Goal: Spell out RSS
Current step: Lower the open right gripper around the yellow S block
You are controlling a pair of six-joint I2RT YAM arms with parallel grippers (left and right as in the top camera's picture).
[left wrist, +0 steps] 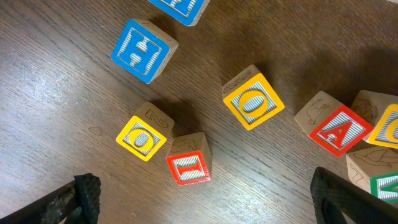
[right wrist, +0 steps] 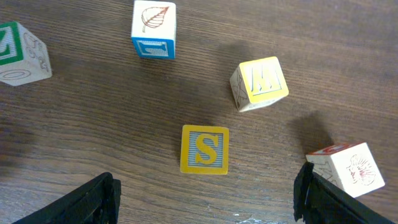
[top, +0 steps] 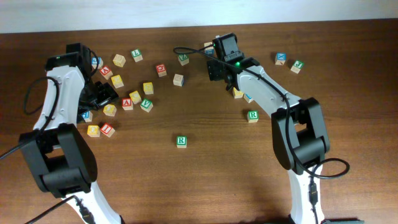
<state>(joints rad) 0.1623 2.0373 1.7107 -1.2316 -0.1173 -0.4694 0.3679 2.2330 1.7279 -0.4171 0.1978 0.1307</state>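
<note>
A yellow cube with a yellow S [right wrist: 204, 150] lies flat on the wooden table, just ahead of my right gripper [right wrist: 205, 200]. Its jaws stand wide open on either side with nothing between them. In the overhead view the right gripper [top: 216, 68] hangs over the back middle of the table and hides that cube. A green R cube [top: 181, 141] stands alone at the front middle, and another green R cube [top: 252, 116] lies further right. My left gripper [left wrist: 205, 202] is open and empty over the left cluster [top: 106, 93], near a red I cube [left wrist: 189, 159].
Beside the S lie a yellow cube [right wrist: 260, 84], a blue one [right wrist: 153, 29], a green one [right wrist: 18, 53], and a red-topped cube [right wrist: 345, 165] close to the right finger. The left cluster holds yellow O cubes [left wrist: 253, 101], a red A [left wrist: 339, 129] and a blue H [left wrist: 142, 50].
</note>
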